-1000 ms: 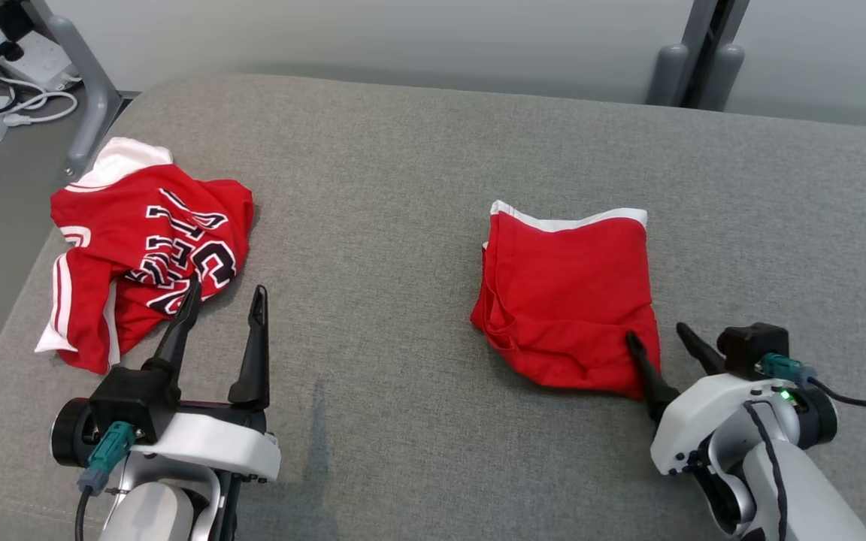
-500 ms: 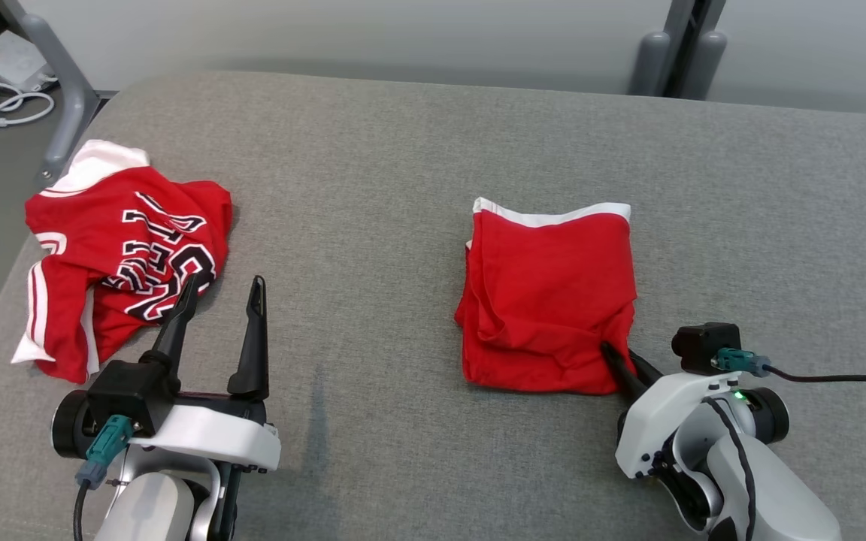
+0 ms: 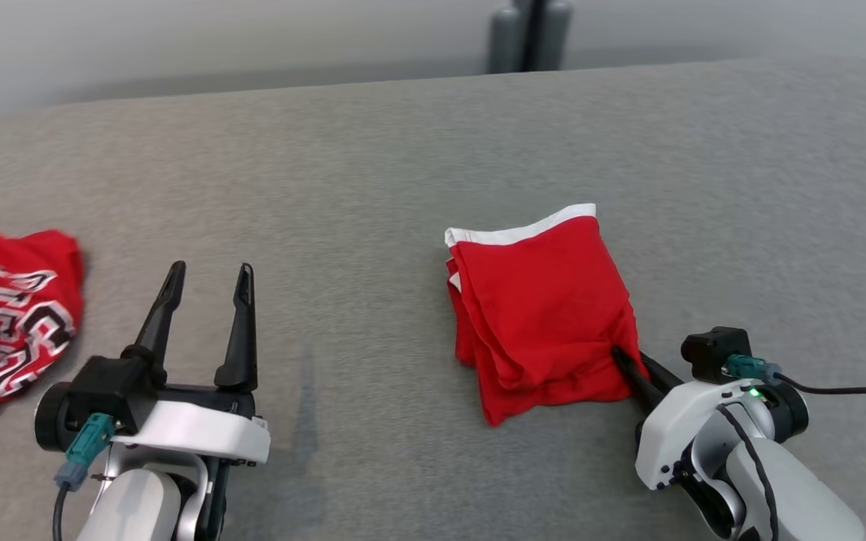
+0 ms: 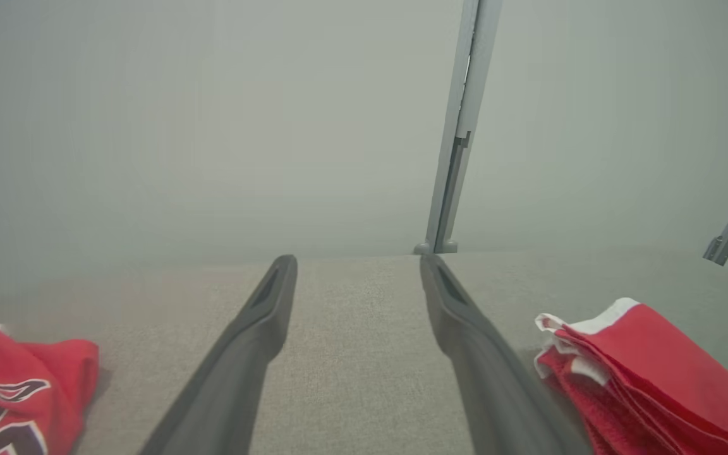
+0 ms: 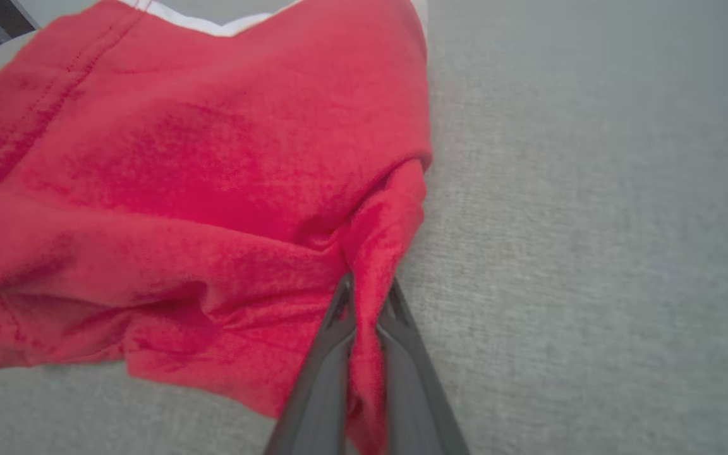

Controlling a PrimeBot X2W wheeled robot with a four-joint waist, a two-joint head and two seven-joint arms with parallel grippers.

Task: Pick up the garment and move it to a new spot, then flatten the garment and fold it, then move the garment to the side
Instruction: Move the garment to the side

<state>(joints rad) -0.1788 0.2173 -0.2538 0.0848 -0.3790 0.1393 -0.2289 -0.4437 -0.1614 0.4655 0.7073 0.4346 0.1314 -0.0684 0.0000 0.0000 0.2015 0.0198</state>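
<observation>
The folded red garment (image 3: 546, 315) lay on the grey cloth-covered desk (image 3: 373, 173), a little right of the desk's middle. Its white-trimmed edge faced the desk's far side and its layers were stacked on one another. Since it was already in a compact fold, the step in hand was probably the last one, moving it aside.

That would explain the grip. The right jaws were closed on the garment's corner nearest the desk's near right side, with a ridge of red cloth bunched and pinched between them. Creases ran from that corner into the fabric, which suggested the cloth was under pull. The head view showed that the bundle rested on the desk and was not raised. A single-corner hold suits a drag across the desk. Lifted high, the lower layers could hang open and undo the fold.

The left jaws stood wide apart and held nothing. They hovered over bare desk on its near left side, likely parked out of the way. A crumpled red jersey (image 3: 4, 323) with dark lettering sat untouched at the desk's left end.
</observation>
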